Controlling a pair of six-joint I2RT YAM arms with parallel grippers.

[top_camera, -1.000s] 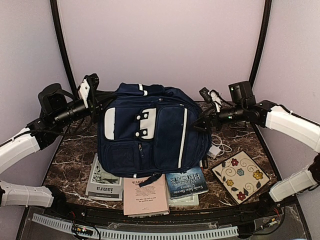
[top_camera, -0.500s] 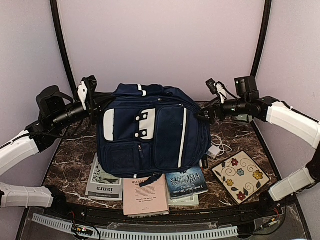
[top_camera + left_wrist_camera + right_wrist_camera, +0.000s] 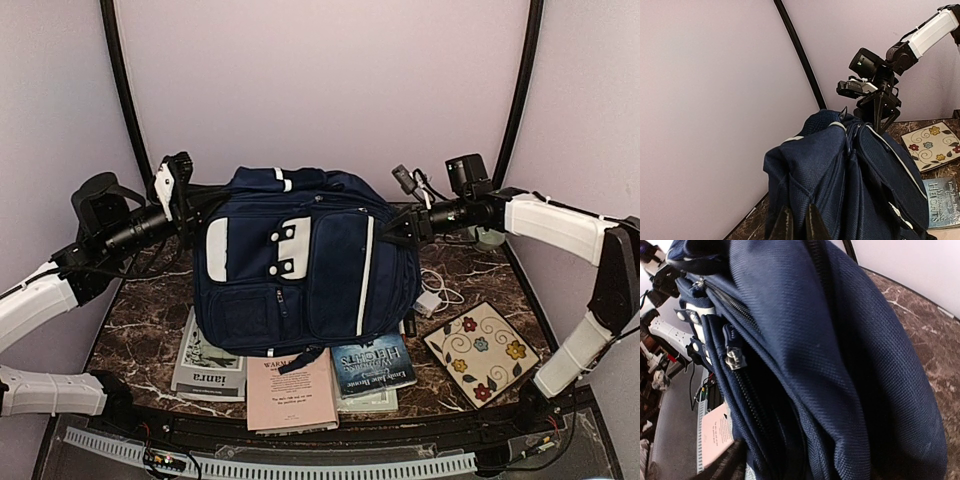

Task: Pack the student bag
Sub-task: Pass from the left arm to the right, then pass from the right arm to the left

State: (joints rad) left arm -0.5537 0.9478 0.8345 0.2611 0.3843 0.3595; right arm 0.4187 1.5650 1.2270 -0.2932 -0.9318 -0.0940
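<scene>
The student bag (image 3: 300,270) is a navy backpack with white stripes and a pale buckle patch, standing tilted at mid-table. My left gripper (image 3: 195,203) is at its upper left corner, and in the left wrist view that gripper (image 3: 800,225) is shut on a fold of the bag (image 3: 840,175). My right gripper (image 3: 398,232) presses against the bag's upper right edge. Seen from the left wrist, the right gripper (image 3: 879,125) has its fingers apart over the bag's top rim. The bag (image 3: 815,340) fills the right wrist view, with one of my own fingers blurred at the lower left; a metal zipper pull (image 3: 732,360) hangs at a zip.
Three books poke out from under the bag's front: a grey one (image 3: 210,365), a pink one (image 3: 290,392) and a blue one (image 3: 372,365). A floral square (image 3: 480,350) lies at the front right. A white charger with cable (image 3: 432,297) sits beside the bag.
My right arm has risen and swung left, bringing its gripper against the bag's upper right edge. The left gripper and the bag have stayed put.
</scene>
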